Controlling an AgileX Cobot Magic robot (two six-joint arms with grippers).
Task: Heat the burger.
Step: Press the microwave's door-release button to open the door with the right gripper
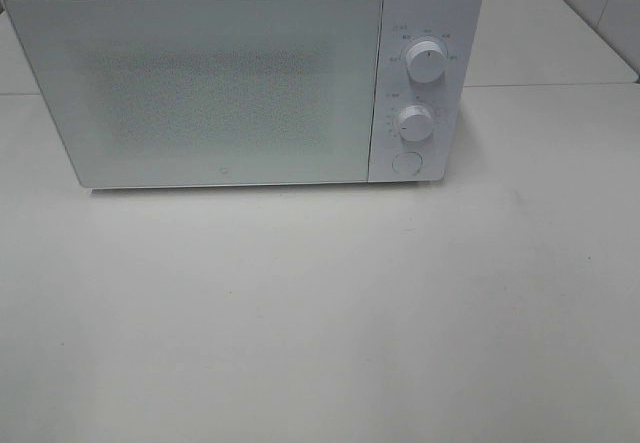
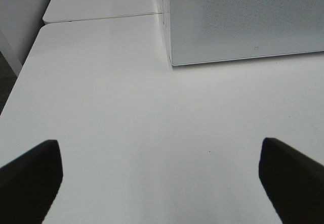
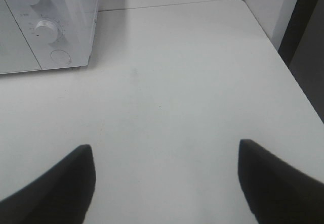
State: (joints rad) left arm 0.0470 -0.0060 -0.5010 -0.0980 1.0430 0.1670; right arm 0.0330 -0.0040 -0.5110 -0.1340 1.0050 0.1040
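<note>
The burger is out of view in every frame. A white microwave point(image 1: 240, 73) stands at the back of the white table point(image 1: 320, 313), its frosted door shut. It has two round knobs point(image 1: 426, 63) and a round button point(image 1: 405, 163) on its right panel. My left gripper point(image 2: 159, 183) hangs open over bare table in front of the microwave's left corner point(image 2: 172, 62), nothing between its dark fingers point(image 2: 30, 176). My right gripper point(image 3: 164, 183) is open too, empty, over the table to the right of the microwave point(image 3: 45, 27). Neither arm shows in the high view.
The table's left edge point(image 2: 20, 77) and right edge point(image 3: 283, 62) drop off to a dark floor. A second white tabletop point(image 1: 540, 33) adjoins behind, with a seam running across. A white wall panel point(image 3: 268, 6) stands at the far right.
</note>
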